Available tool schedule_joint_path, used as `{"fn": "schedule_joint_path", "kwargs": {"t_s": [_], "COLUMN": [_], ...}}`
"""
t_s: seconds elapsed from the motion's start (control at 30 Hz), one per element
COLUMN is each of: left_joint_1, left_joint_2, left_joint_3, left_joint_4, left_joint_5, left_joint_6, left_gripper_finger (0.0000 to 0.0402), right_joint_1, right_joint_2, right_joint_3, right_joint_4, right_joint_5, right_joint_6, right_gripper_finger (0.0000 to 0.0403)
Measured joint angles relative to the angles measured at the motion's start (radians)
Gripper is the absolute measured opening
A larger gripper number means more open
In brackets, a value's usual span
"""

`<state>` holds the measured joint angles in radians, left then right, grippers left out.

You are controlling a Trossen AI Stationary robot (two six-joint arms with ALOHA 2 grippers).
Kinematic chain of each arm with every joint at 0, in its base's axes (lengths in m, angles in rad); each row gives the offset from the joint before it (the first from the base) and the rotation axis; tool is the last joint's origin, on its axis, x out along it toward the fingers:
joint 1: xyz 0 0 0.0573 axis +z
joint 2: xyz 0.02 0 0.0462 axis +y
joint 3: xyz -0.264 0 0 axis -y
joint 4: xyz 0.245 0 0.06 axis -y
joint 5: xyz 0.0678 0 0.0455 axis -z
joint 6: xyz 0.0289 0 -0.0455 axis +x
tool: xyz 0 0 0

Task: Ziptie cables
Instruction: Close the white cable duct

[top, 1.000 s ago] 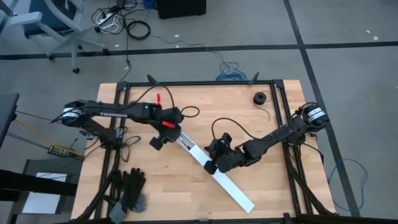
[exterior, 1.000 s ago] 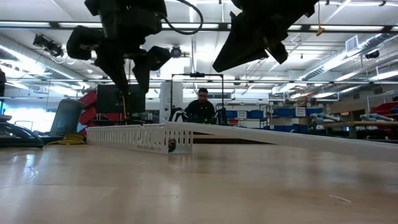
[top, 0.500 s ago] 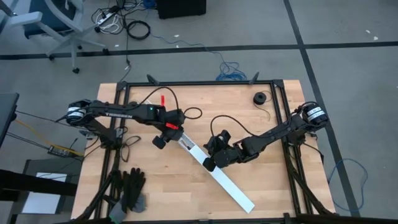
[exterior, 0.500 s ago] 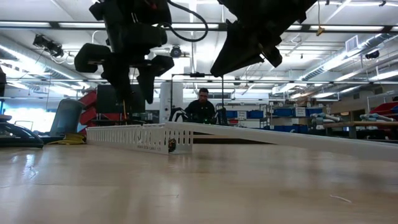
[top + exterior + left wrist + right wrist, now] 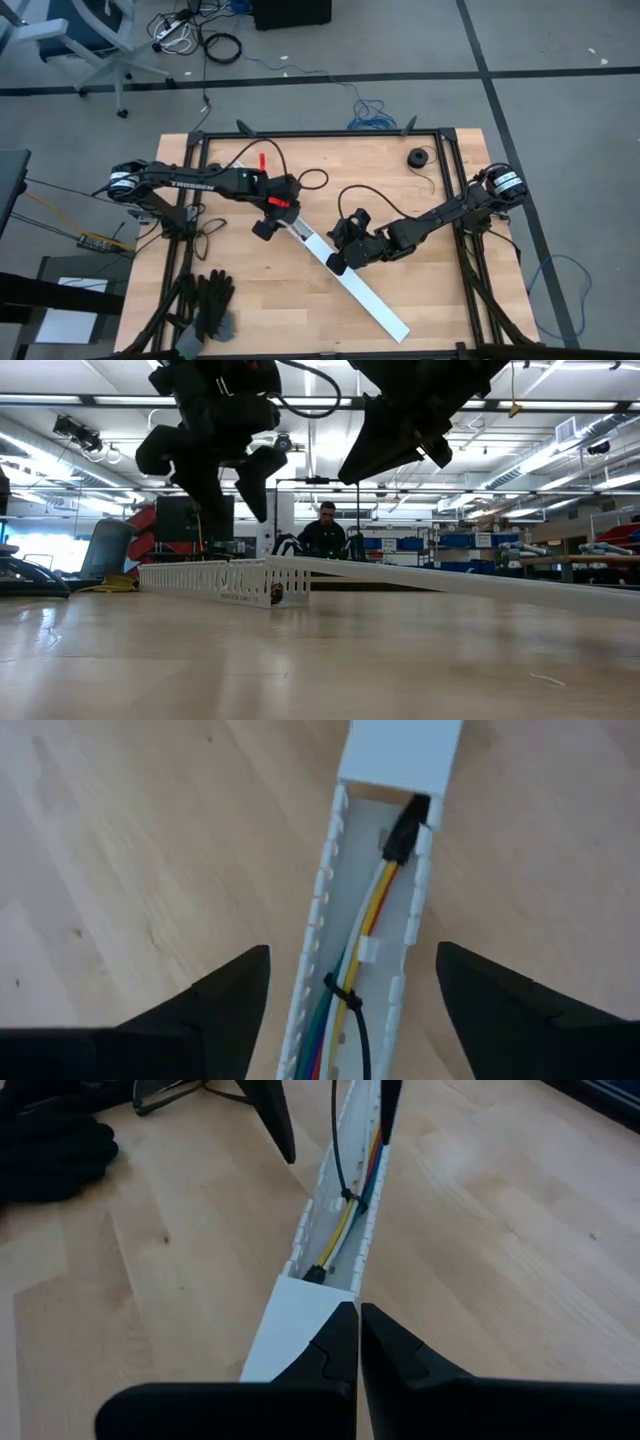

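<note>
A long white slotted channel (image 5: 365, 300) lies aslant on the wooden table. In its open part lie the cables (image 5: 375, 905), red, yellow, green, blue and white, one of them ending in a dark plug. A thin black ziptie (image 5: 340, 992) loops around them, and its tail (image 5: 335, 1130) rises from the loop. My left gripper (image 5: 352, 950) hangs open above the open part, one finger on each side, touching nothing. My right gripper (image 5: 358, 1312) is shut and hovers over the channel's lidded part (image 5: 290, 1330).
Black gloves (image 5: 208, 305) lie at the near left of the table. A black roll (image 5: 417, 157) sits at the far right. A person (image 5: 325, 530) sits in the room beyond the table.
My left gripper has opened: the gap between its fingertips is wider in the low view than a second ago. The channel and the cables lie as before.
</note>
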<state>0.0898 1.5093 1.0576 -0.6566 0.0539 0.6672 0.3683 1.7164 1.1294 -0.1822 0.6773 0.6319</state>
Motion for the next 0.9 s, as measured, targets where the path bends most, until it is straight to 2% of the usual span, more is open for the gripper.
{"fn": "schedule_joint_path", "kwargs": {"t_s": [0.2, 0.47, 0.67, 0.9], "left_joint_1": [-0.004, -0.006, -0.007, -0.007], "left_joint_2": [0.005, 0.057, 0.1, 0.103], "left_joint_3": [0.0, -0.001, -0.001, 0.0], "left_joint_4": [0.039, 0.043, 0.058, 0.105], "left_joint_5": [0.082, 0.086, 0.086, 0.097], "left_joint_6": [-0.027, -0.001, 0.008, 0.011], "left_gripper_finger": [0.0268, 0.0268, 0.0268, 0.0268], "right_joint_1": [0.0, -0.004, -0.035, -0.083], "right_joint_2": [0.0, 0.0, 0.001, 0.001], "right_joint_3": [-0.024, -0.103, -0.111, -0.111], "right_joint_4": [0.018, 0.151, 0.256, 0.261], "right_joint_5": [0.0, -0.002, -0.086, -0.194], "right_joint_6": [0.0, 0.014, -0.047, -0.042], "right_gripper_finger": [0.0, 0.0, 0.0, 0.0]}}
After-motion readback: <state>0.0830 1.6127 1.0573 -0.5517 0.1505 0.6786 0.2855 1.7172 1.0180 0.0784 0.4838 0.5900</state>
